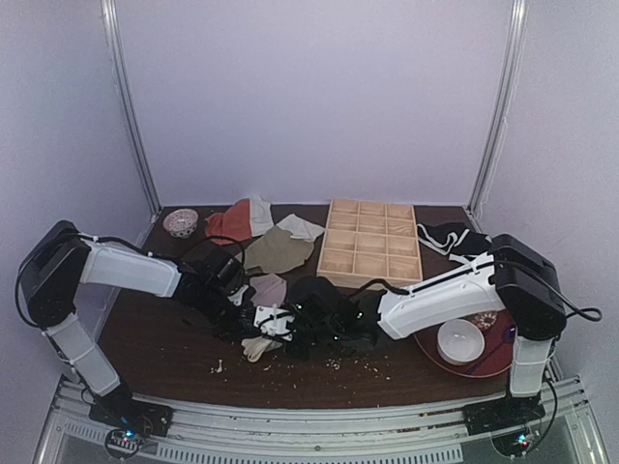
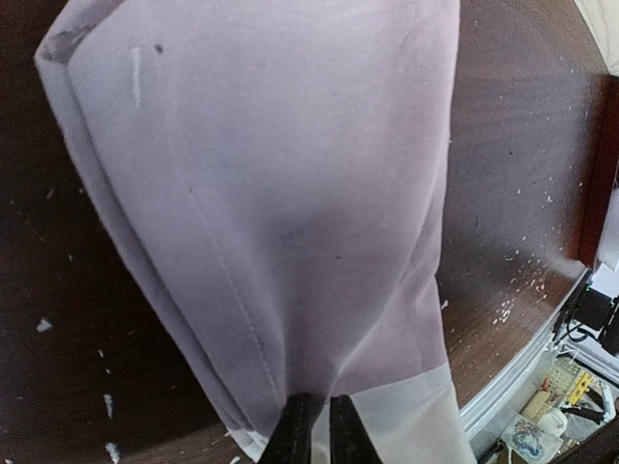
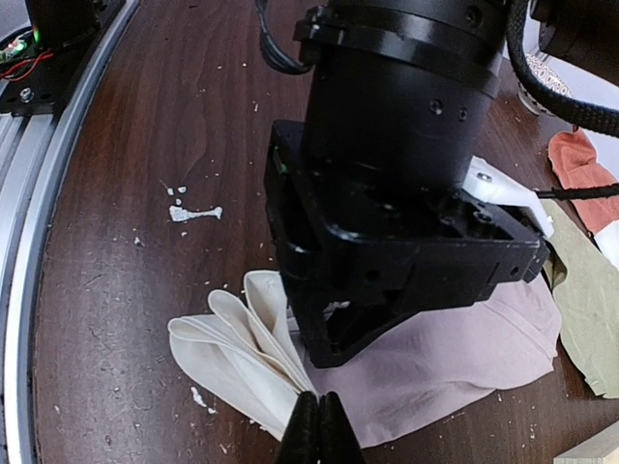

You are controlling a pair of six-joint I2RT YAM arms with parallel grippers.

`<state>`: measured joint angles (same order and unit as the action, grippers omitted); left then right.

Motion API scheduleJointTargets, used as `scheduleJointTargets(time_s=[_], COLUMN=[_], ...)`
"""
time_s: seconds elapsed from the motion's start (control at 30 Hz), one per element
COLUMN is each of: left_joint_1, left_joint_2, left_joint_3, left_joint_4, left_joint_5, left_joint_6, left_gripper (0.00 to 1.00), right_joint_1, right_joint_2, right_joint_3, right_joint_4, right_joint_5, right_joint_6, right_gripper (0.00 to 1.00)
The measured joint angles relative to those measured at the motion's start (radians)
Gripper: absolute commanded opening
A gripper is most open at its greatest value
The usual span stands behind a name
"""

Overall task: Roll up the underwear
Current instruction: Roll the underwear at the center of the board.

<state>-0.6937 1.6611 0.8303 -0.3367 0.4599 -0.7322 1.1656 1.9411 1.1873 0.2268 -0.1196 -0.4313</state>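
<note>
Closest up, left gripper [image 2: 311,427] has its fingers nearly together, pinching underwear [image 2: 280,193] at the white waistband [image 2: 406,416].
Mauve underwear lies bunched on dark table [image 2: 513,174], front-centre between both arms, creases running into the pinch. Beside it, right gripper [image 3: 315,425] is closed tight, tips at the folded waistband edge; can't tell if it holds cloth. Crumbs [image 2: 503,309] scattered around.

Dim, bluish, blurred overhead view; wrist views bend fisheye-style at edges, with soft even light on dusty mauve-pink fabric underwear [image 2: 290,193] ahead of the fingers [image 2: 293,433].
</note>
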Motion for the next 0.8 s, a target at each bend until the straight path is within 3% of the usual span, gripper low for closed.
scheduleJointTargets(time_s=[0.2, 0.5, 0.8], left_joint_1=[0.000, 0.004, 0.045], left_joint_2=[0.000, -0.021, -0.163], left_joint_3=[-0.001, 0.014, 0.111], left_joint_4=[0.000, -0.041, -0.159], left_joint_5=[0.000, -0.028, -0.105], left_joint_6=[0.000, 0.013, 0.033], left_gripper=[0.11, 0.26, 0.25], right_joint_1=[-0.025, -0.061, -0.078], right_joint_2=[0.031, 0.053, 0.087], right_joint_3=[0.034, 0.056, 0.089], right_joint_4=[-0.016, -0.034, -0.045], right_joint_5=[-0.010, -0.029, -0.047], right_joint_6=[0.022, 0.058, 0.091], right_gripper=[0.00, 0.00, 0.00])
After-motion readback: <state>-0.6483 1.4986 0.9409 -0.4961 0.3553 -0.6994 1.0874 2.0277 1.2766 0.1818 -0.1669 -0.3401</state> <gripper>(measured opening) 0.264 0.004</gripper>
